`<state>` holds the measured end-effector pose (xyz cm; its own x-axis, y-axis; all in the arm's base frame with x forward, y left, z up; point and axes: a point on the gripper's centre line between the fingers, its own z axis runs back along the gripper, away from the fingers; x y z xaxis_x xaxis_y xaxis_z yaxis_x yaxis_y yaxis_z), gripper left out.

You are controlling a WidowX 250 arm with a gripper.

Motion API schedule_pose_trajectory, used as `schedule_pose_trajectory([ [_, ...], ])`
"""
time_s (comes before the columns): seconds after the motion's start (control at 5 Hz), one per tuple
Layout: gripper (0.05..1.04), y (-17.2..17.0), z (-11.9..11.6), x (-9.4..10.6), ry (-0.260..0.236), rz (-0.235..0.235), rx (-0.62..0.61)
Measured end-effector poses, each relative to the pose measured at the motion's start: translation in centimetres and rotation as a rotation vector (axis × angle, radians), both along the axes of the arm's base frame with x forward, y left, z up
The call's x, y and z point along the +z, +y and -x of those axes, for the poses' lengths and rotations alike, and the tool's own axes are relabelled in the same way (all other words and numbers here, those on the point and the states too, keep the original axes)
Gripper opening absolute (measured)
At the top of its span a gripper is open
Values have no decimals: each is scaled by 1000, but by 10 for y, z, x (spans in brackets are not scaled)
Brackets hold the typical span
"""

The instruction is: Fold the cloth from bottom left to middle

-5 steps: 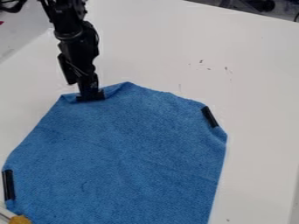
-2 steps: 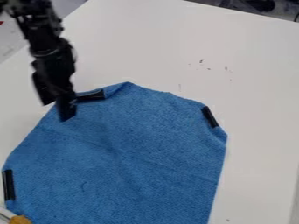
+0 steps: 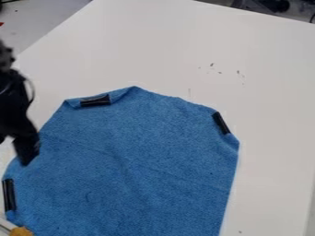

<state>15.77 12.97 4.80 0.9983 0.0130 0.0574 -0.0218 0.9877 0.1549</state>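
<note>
Black robotic gripper (image 3: 26, 157) is positioned at the left edge of the blue fabric cloth (image 3: 132, 170); its opening and grip cannot be determined. Cloth lies on the flat white table (image 3: 166, 50), with three black rectangular strips (image 3: 95, 100) along its margins.

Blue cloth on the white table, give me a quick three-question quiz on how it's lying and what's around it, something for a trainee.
1. True or false: the gripper is at the left side of the picture.
2. The blue cloth is: a) rolled into a tube; b) spread out mostly flat; c) crumpled into a ball.
3. How many black strips show along the cloth's edges?

Key: 1 true; 2 b; 3 three.
</note>
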Motion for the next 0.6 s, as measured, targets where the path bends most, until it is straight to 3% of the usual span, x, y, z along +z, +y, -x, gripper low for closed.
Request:
schedule_pose_trajectory([
  [0.2,1001,1,24,-10,-15,4,81],
  [0.6,1001,0,26,-35,-22,58,82],
])
